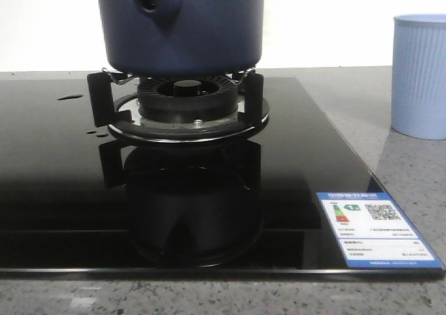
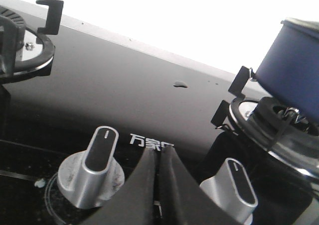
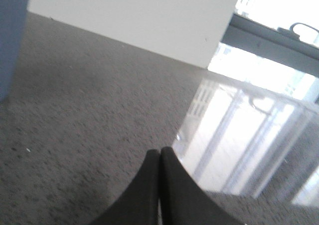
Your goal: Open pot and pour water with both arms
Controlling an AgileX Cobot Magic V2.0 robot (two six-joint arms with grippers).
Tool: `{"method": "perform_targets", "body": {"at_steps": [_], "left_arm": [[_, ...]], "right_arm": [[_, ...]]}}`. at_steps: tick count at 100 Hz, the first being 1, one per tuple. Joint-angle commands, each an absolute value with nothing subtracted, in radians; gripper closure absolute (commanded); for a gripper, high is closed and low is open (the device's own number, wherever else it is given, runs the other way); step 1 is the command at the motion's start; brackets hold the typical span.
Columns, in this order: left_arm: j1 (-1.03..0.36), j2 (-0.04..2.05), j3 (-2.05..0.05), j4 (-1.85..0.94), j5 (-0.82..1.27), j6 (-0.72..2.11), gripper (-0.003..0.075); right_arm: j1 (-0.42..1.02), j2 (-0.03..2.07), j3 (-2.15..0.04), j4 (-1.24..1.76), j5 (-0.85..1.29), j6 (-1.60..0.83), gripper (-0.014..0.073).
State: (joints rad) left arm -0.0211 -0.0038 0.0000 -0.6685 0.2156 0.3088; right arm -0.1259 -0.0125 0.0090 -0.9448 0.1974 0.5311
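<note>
Black glass hob [image 1: 63,189] sits on grey speckled desk [image 1: 418,189]. Burner w/ pan supports [image 1: 187,106] at centre. Pale blue ribbed cup [image 1: 419,74] stands on desk, right of hob. Energy label [image 1: 376,230] on hob's front-right corner. Two silver knobs [image 2: 94,168] [image 2: 232,185] near front edge; small water drops [image 1: 70,97] at left.

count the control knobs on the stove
2. One silver knob is on one side of the left gripper, the other knob on its other side, nearer the pot. More may be hidden.
</note>
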Motion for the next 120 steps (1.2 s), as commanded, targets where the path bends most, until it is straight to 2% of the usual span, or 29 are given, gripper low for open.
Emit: {"method": "perform_targets", "body": {"at_steps": [1,31,42,52,82,99,120], "left_arm": [[-0.03,-0.029,0.034,-0.723,0.149,0.3,0.0739],[-0.03,-0.029,0.034,-1.004,0.147,0.3,0.0739],[-0.03,-0.029,0.034,-1.04,0.147,0.3,0.0739],[-0.03,-0.029,0.034,-1.059,0.147,0.3,0.0739],[-0.03,-0.029,0.034,-1.071,0.147,0.3,0.0739],[-0.03,-0.029,0.034,-1.1,0.147,0.3,0.0739],[-0.03,-0.029,0.021,-1.114,0.161,0.3,0.0739]], "right_arm": [[-0.127,-0.019,0.036,-0.973,0.033,0.523,0.0668],[-0.127,-0.019,0.036,-0.846,-0.46,0.799,0.0668],[-0.127,-0.019,0.036,-0.841,-0.682,0.804,0.0668],[-0.127,-0.019,0.036,-0.841,-0.779,0.856,0.0668],[-0.127,-0.019,0.036,-0.825,-0.729,1.008,0.0667],[-0.127,-0.019,0.034,-0.634,-0.546,1.133,0.0667],[-0.127,-0.019,-0.031,-0.626,-0.284,1.24,0.0666]]}}
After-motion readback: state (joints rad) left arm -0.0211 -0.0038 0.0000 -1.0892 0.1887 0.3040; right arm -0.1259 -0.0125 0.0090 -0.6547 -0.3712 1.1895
